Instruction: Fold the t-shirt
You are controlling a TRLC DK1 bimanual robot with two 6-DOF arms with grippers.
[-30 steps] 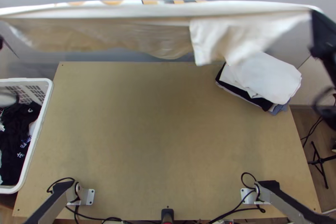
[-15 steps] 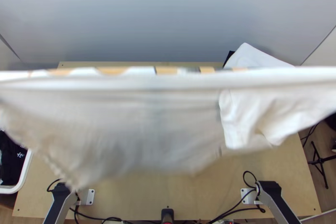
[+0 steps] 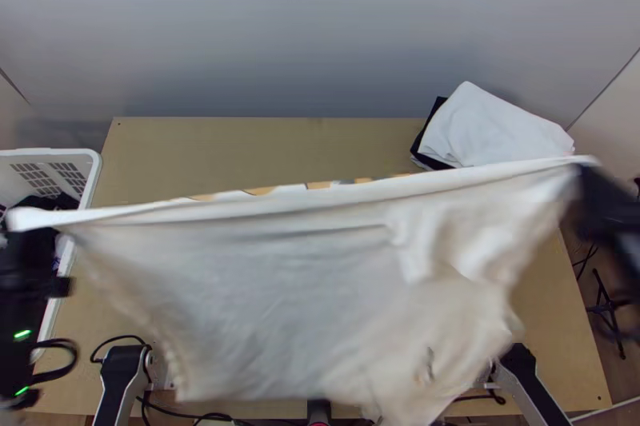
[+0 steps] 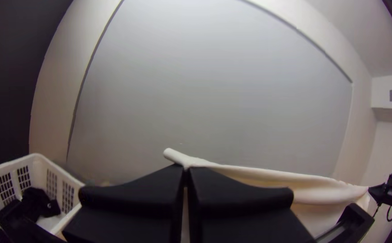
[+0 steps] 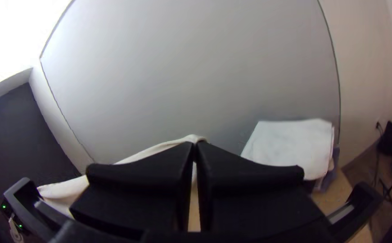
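One shirt point(image 3: 264, 290), off-white, hangs spread between left gripper point(image 3: 38, 244) and right gripper point(image 3: 582, 178) in top view. Orange and dark print shows along its upper edge; small grey mark point(image 3: 426, 365) low on the cloth, too blurred to make out. Long axis runs side to side, slightly tilted: right-gripper end sits farther from the arm bases. Upper edge is pulled fairly straight, body drops toward the table's near edge, bunched on the right, where a shorter flap hangs. Can't tell which end is the neck.

Shirt blocks much of table point(image 3: 264, 150) from above and partly covers the right arm's mount. Basket point(image 3: 92, 166) at the table's left side, with dark clothes point(image 3: 62, 202) inside; left gripper is over or beside it. Pile point(image 3: 496, 126) of folded clothes, white on top, at the far right corner, just behind the shirt's edge. Black stand point(image 3: 608, 306) on the floor to the right.

Left wrist view: fingers point(image 4: 137, 193) clenched together on the shirt's edge, a short tip of cloth poking past them. Edge runs taut from there to the right gripper.

Right wrist view: fingers point(image 5: 146, 175) pinched on the shirt's other upper end. Pile near this gripper, well apart from the basket.
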